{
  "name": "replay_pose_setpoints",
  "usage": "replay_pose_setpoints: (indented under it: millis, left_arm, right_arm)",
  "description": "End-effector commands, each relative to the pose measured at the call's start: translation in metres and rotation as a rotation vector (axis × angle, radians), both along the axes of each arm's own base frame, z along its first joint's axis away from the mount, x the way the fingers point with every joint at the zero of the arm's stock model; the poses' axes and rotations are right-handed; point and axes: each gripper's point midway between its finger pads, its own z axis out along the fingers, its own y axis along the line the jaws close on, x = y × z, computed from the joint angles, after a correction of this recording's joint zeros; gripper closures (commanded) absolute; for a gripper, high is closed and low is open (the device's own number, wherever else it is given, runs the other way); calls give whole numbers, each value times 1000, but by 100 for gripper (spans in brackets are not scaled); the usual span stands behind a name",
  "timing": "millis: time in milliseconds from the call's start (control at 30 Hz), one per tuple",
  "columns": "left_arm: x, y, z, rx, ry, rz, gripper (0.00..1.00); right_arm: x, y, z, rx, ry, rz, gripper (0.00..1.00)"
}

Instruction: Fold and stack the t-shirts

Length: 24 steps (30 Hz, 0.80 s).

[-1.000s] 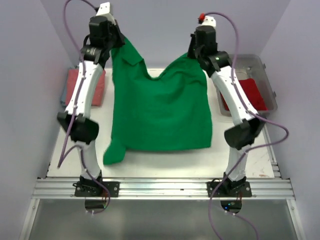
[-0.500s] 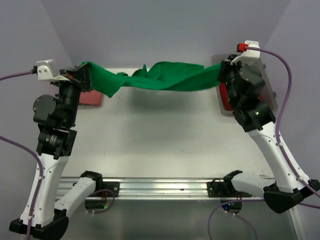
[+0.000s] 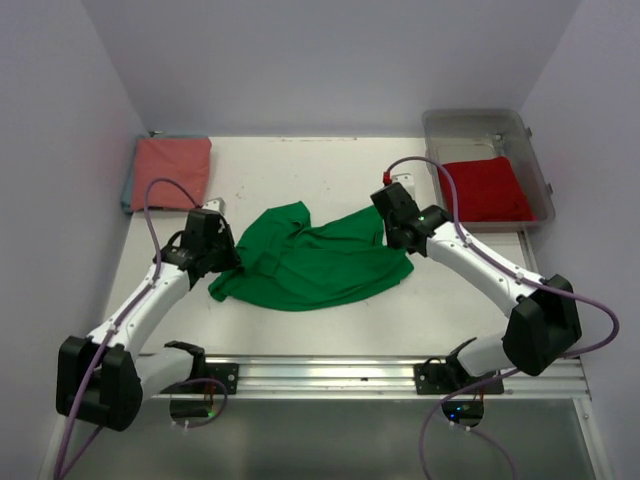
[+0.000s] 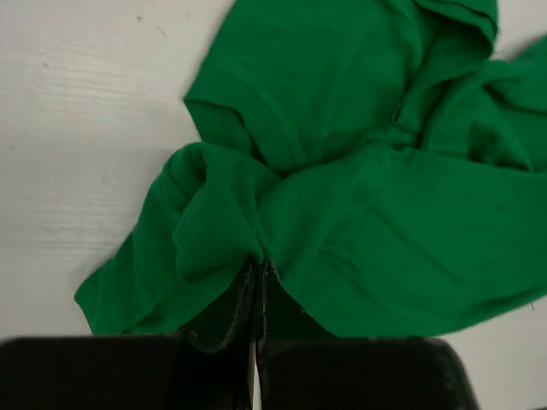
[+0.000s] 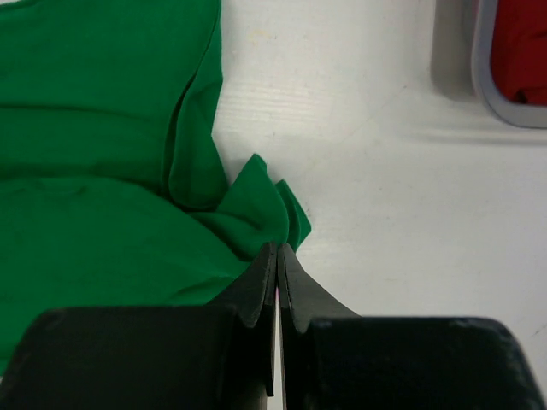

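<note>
Status: early on the green one, nowhere near a stack.

- green shirt [image 3: 320, 262]: crumpled heap on the table [image 3: 300, 170], just below centre frame. It isn't spread flat and shows no clean fold. The cloth is bunched into ridges, with a flap (sleeve or hem) poking out lower left. Can't pick out the collar.
- left gripper [image 4: 257, 272]: fingers pressed together on a pinch of green cloth at the heap's left edge. Sits low, a little above the table.
- right gripper [image 5: 278, 256]: fingers also together, tips nipping a small corner of green cloth at the heap's right edge. The grip looks thin, with very little fabric in it.
- salmon-pink shirt [image 3: 172, 170]: upper left of frame, a neat flat rectangle near the far-left table corner. It looks folded, so I count it done and the likely stack base.
- red shirt [image 3: 485, 188]: upper right of frame, inside the clear bin [image 3: 470, 118]. Can't tell whether it's folded; I assume it's waiting its turn.

Judgement: roughly one of three done.

Left to do:
- Flatten green, fold it, and place it on pink.
- Take red out of the bin and do the same.

Green needs spreading first, since folding from this heap would give a mess. Main risk is the right pinch slipping once tension goes on.
</note>
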Motion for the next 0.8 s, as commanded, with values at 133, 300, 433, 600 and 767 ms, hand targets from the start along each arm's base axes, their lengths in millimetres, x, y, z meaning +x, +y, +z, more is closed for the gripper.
replay_pose_setpoints:
  millis: [133, 300, 433, 600, 767]
  left_arm:
    - [-42, -24, 46, -138, -43, -75, 100]
    - [-77, -25, 55, -173, 33, -92, 100]
    - [-106, -20, 71, -195, 49, -84, 100]
    - [-149, -20, 104, -239, 100, -118, 100]
    - [-162, -16, 128, -217, 94, -167, 100]
  right_arm:
    - [-46, 0, -3, 46, 115, -25, 100]
    - [-89, 1, -11, 25, 259, 25, 100]
    - [-136, 12, -4, 106, 367, 103, 100]
    - [-200, 15, 28, 274, 467, 199, 100]
    - [-232, -16, 75, 326, 414, 194, 77]
